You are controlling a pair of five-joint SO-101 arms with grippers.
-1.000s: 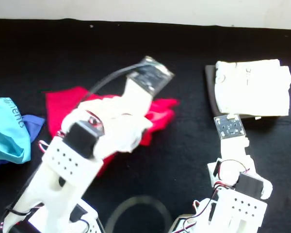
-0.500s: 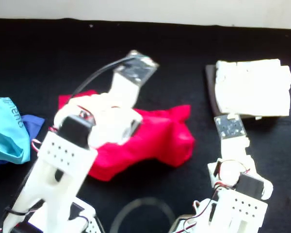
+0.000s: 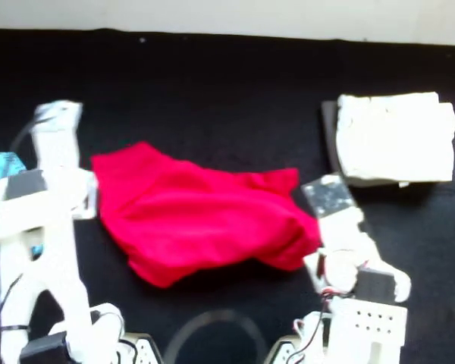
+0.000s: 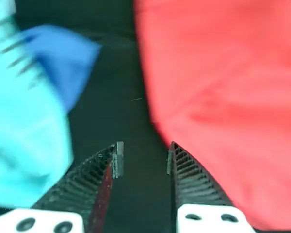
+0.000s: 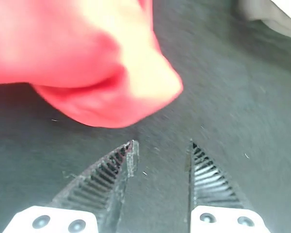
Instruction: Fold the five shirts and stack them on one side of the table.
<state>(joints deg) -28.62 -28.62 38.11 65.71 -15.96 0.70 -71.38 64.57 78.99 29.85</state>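
Red shirt (image 3: 205,220) lies crumpled and unfolded at the middle of the table (image 3: 212,76), between the two arms; judged the item in hand. Left gripper (image 4: 143,158): jaws apart, empty, over bare table just beside the shirt's left edge. Right gripper (image 5: 160,155): jaws apart, empty, near the shirt's right lobe. Each is on the move. Folded stack (image 3: 394,136), white on top, sits at the right side, well apart; judged the deposit point. Cyan shirt (image 4: 24,121) and blue shirt (image 4: 63,58) lie bunched at the left, unfolded.

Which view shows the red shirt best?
High view: the red shirt lies crumpled on the table, outline nearly complete. The left wrist view catches one edge, the right wrist view a bunched corner.
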